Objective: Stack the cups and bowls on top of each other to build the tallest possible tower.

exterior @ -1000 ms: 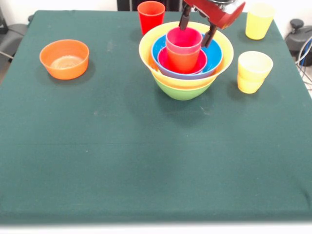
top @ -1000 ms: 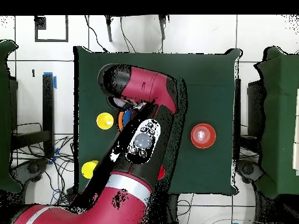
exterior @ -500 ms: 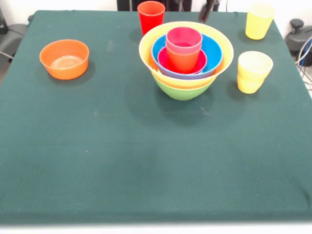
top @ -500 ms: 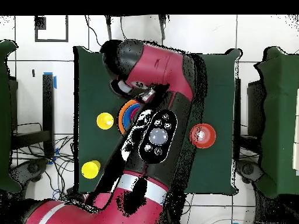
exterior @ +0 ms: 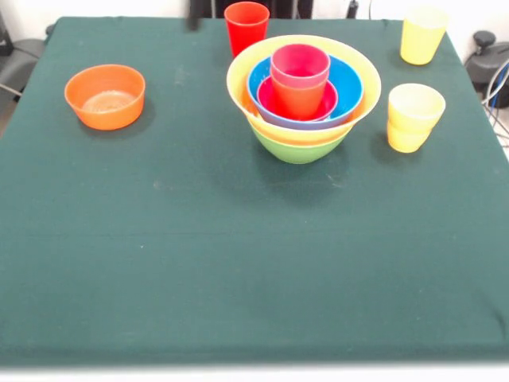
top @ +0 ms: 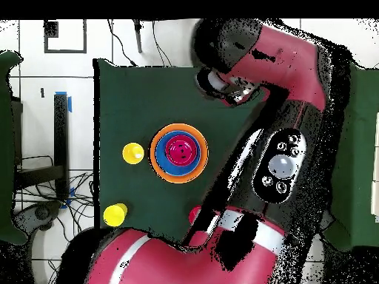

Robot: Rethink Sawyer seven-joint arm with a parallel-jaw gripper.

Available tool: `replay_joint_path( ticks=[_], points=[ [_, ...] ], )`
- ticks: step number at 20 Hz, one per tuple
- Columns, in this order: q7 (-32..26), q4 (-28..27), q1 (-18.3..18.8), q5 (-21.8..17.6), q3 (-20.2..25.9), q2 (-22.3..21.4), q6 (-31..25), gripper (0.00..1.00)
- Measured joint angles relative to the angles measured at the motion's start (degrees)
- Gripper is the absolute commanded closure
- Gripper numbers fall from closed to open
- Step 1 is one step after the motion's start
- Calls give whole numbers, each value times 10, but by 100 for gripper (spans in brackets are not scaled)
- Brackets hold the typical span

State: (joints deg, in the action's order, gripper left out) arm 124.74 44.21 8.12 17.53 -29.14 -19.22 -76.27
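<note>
The table (exterior: 159, 263) carries a dark green cloth across its whole top. In the overhead view it stands on a pale tiled floor (top: 252, 44) with loose black cables lying around it.

The tower (exterior: 303, 95) stands upright on the cloth, toward the far side in the front view. A green bowl (exterior: 298, 149) forms its base. Above it sit the wide yellow bowl (exterior: 238, 79), a blue bowl (exterior: 351, 87) and a magenta-pink bowl (exterior: 269, 99), each nested in the one below. An orange cup (exterior: 299, 101) stands in the centre with a magenta-pink cup (exterior: 300, 64) nested in it.

A red cup (exterior: 246, 28) stands just behind the tower, apart from it. Two stacked yellow cups (exterior: 413, 117) stand near one side of the tower. A single yellow cup (exterior: 422, 34) stands further back on that side. An orange bowl (exterior: 105, 96) sits alone, well apart on the opposite side.

In the overhead view the red arm (top: 285, 96) reaches over the table beside the tower. Its end (top: 222, 83) lies well apart from the tower, over bare cloth. Whether the gripper is spread or closed cannot be told; it holds none of the cups or bowls.
</note>
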Motion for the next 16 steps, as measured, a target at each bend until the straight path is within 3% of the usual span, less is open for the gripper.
replay_joint_path(
  ticks=[7, 16],
  points=[
    [0, -20, 54, -16, 6, 37, 49, 0],
    [0, 10, 64, -55, 14, 57, 121, 0]
  ],
)
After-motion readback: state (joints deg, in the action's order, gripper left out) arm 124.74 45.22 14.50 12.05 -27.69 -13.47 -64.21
